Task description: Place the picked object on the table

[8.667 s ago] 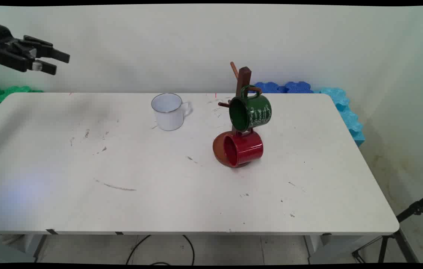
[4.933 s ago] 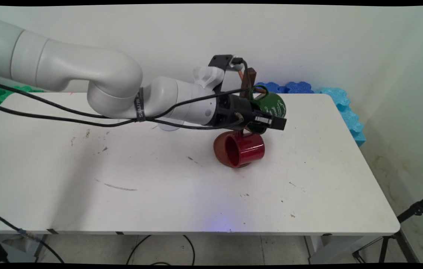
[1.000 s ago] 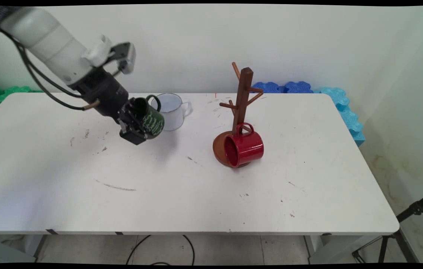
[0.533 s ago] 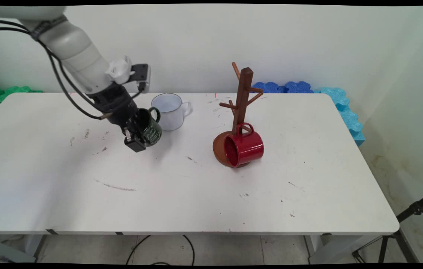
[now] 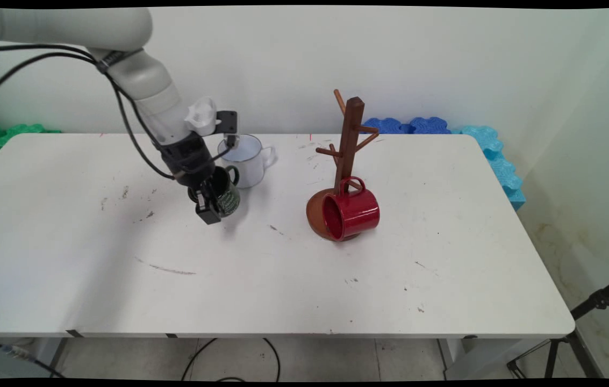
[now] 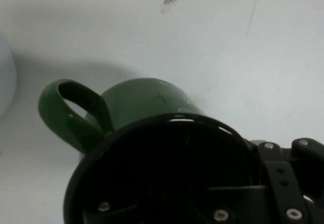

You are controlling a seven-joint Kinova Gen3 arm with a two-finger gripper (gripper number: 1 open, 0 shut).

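The green mug (image 5: 225,196) is hanging just above the desk (image 5: 282,279), beside the white mug (image 5: 245,157), the pincer (image 5: 212,207) clamped on its rim, well apart from the wooden mug tree (image 5: 348,141) bearing the red mug (image 5: 351,213).

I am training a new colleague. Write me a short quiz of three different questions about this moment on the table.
1. True or false: the gripper holds the green mug.
2. Which mug hangs on the wooden mug tree? A white, B red, C green.
3. Fill in: just behind the green mug stands the ___ enamel mug.

Key: 1 true. 2 B, the red mug, on a low peg. 3 white.
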